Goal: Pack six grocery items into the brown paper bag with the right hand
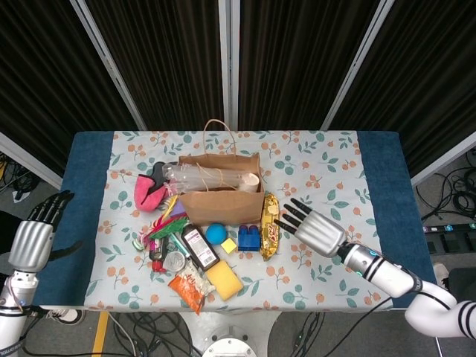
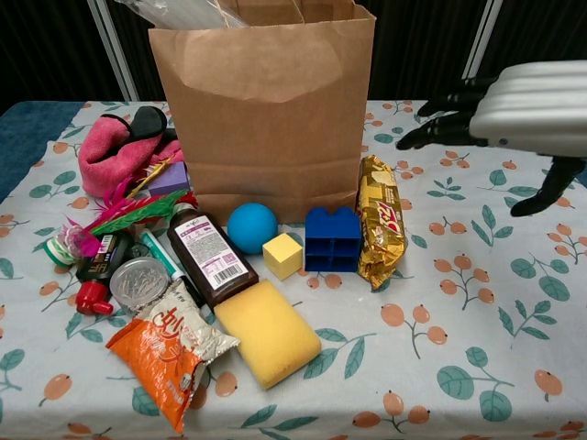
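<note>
The gold snack packet lies just right of the brown paper bag, beside the blue block. I judge it light, crinkly and slippery, so I'd pinch it across its narrow middle. My right hand hovers just beside it, fingers spread, holding nothing (whether a fingertip grazes the wrapper I can't quite tell). The left hand idles empty at the table's left edge.

A worktop covered by a floral cloth with blue borders is seen before dark curtains divided by pale diagonal bars, while black cables are seen on the floor at 3 o'clock and at 6 o'clock below it.
</note>
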### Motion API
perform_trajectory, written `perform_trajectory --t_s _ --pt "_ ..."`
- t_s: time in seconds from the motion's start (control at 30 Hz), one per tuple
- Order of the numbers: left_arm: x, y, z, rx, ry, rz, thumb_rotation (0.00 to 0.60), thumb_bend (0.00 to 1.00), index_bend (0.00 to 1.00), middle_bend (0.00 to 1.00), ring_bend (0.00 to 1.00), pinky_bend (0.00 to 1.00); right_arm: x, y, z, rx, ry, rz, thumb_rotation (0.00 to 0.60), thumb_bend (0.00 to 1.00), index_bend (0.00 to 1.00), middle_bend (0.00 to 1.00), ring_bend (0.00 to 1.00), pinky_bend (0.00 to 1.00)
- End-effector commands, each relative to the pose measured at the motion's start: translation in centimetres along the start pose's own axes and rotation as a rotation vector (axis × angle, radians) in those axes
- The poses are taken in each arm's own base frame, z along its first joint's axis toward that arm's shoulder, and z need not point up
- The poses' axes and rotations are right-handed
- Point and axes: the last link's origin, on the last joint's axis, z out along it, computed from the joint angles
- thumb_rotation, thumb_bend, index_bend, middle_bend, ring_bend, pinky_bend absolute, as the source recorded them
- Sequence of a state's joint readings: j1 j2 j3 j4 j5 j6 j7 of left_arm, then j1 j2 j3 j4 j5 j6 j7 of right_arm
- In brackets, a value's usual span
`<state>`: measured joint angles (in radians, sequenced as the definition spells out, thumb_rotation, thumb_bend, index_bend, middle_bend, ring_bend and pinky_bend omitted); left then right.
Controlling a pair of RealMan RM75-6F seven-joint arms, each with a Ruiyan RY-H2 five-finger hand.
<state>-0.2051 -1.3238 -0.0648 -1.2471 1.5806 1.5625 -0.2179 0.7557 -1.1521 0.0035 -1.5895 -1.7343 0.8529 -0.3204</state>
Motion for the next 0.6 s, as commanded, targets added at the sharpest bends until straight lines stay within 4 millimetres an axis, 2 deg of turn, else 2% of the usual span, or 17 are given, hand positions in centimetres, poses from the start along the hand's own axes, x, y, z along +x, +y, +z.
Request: perform_trajectory --t_s 0.03,0.2,0.6 --pt "0.1 -0.1 0.0 0.005 0.002 0.001 0.6 0.14 0.15 0.2 0.15 0.23 -0.4 -1.0 2.2 0.034 -0.007 0.003 0.6 0.0 0.05 0.14 0.0 0.0" --pt "0.1 -0.4 0.1 0.009 0.003 0.003 0.6 0.14 0.15 0.2 0.15 0.23 -1.3 -2.3 4.0 0.064 -0.013 0.012 0.6 0.0 0.05 0.14 0.0 0.0" --pt "0.1 -0.8 0.3 0.009 0.004 0.004 0.6 0.14 0.15 0.2 0.15 0.23 -3.5 -3.5 6.5 0.058 -0.032 0.107 0.6 0.0 0.04 0.13 0.0 0.0"
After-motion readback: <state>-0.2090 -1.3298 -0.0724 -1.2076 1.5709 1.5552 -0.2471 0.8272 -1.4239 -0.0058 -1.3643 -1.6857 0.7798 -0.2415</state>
